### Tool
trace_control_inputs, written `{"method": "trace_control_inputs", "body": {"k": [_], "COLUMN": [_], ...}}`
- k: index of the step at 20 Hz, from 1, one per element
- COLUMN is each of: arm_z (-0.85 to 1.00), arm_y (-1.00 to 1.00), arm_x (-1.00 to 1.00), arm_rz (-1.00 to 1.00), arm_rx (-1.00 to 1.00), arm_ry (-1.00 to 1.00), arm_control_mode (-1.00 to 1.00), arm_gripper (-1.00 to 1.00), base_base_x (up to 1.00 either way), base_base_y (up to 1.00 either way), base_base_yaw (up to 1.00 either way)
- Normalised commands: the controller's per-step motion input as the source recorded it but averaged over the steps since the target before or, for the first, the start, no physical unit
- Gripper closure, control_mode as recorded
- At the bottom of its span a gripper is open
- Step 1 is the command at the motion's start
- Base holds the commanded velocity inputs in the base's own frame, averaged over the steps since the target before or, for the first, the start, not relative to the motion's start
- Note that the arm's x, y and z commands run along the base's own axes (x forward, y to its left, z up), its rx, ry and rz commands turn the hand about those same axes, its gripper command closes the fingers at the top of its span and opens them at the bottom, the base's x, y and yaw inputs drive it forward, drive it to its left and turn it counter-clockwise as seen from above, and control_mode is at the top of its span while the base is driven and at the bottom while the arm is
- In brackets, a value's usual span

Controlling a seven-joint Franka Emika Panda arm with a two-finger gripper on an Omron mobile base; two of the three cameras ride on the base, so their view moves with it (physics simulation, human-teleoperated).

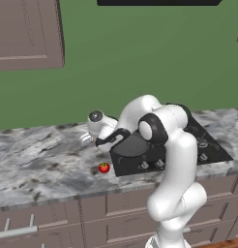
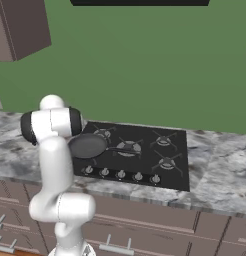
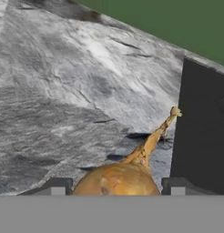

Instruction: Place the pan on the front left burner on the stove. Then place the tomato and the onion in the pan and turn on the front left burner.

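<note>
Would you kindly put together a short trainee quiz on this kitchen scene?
1. True or false: the tomato lies in the pan.
2. What sits between the gripper tips? A onion; B tomato; C knob.
3. Fill in: the pan rests at the front ___ corner of the stove.
Key: 1 false, it lies on the counter; 2 A; 3 left.

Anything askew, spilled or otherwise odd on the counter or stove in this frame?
Nothing stands out. The pan sits flat on the stove, the tomato rests on the counter, and the onion lies between the gripper fingers.
</note>
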Motion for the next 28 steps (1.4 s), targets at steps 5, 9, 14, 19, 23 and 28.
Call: {"method": "trace_control_inputs", "body": {"k": [5, 9, 14, 19, 23, 28], "arm_z": [0.50, 0.77, 0.87, 0.92, 1.00, 0.97], "arm_y": [-0.07, -0.02, -0.22, -0.34, -0.26, -0.15], "arm_x": [-0.13, -0.24, -0.68, -0.67, -0.36, -0.28], "arm_rz": [-0.03, -0.10, -0.16, -0.19, -0.16, -0.13], "arm_rx": [0.02, 0.10, 0.15, 0.13, 0.12, 0.10], "arm_ry": [-0.24, -0.09, 0.00, 0.01, 0.00, 0.00], "arm_control_mode": [-1.00, -1.00, -1.00, -1.00, -1.00, -1.00], "arm_gripper": [1.00, 1.00, 1.00, 1.00, 1.00, 1.00], "base_base_x": [0.00, 0.00, 0.00, 0.00, 0.00, 0.00], "base_base_y": [0.00, 0.00, 0.00, 0.00, 0.00, 0.00], "base_base_yaw": [0.00, 0.00, 0.00, 0.00, 0.00, 0.00]}}
